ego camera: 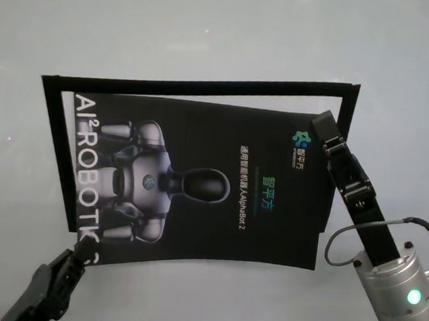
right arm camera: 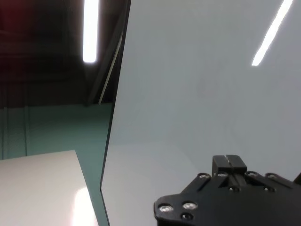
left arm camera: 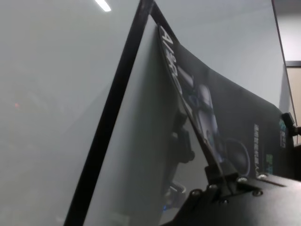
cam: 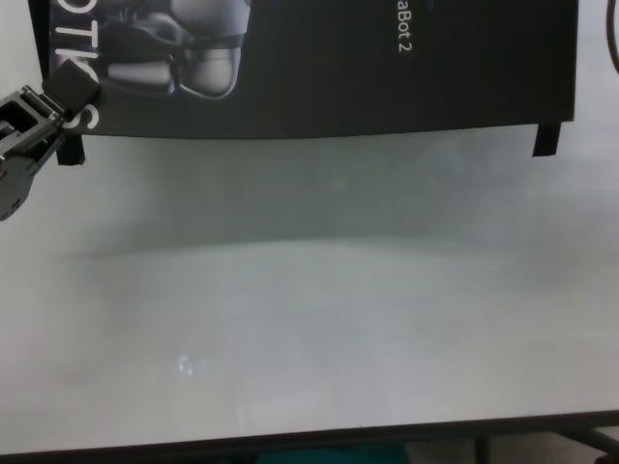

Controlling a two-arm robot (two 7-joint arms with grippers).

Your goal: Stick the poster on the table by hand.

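Head view: the poster (ego camera: 198, 185) is held up above the white table (ego camera: 209, 41) between the two grippers, over a thin black frame outline (ego camera: 198, 82) marked on the tabletop, and it is sitting skewed against that outline. The left gripper (ego camera: 82, 250) is meeting the poster's near left corner, by the big white letters. The right gripper (ego camera: 322, 128) is holding the far right corner up off the table, near the frame's right side.

Left wrist view: the poster (left arm camera: 221, 117) is bowing up off the table (left arm camera: 47, 117), its lettered edge lifted, with the frame line (left arm camera: 108, 122) running alongside. The left gripper (left arm camera: 225, 181) is closing narrowly on the poster's edge; the sheet is passing between the tips.

Right wrist view: bare table (right arm camera: 197, 94) and the right gripper (right arm camera: 229, 162) are showing, with a teal wall, a dark area with a light and another white surface beyond the table's edge. The two black tips are standing together with no visible gap and nothing to be seen between them; the contact with the sheet is not visible here.

Chest view: the poster's near edge (cam: 319, 87) is hanging above the table (cam: 309, 290), with a small black end of the marked frame showing from under its right corner and another (cam: 68, 150) at the left, just beside the left gripper (cam: 68, 92).

Assessment: the step in hand appears to be squaring and flattening the sheet. To do it well, the right tip should be pinning its corner while the left draws the sheet taut and low, so the bow is going out before any tape is pressed.
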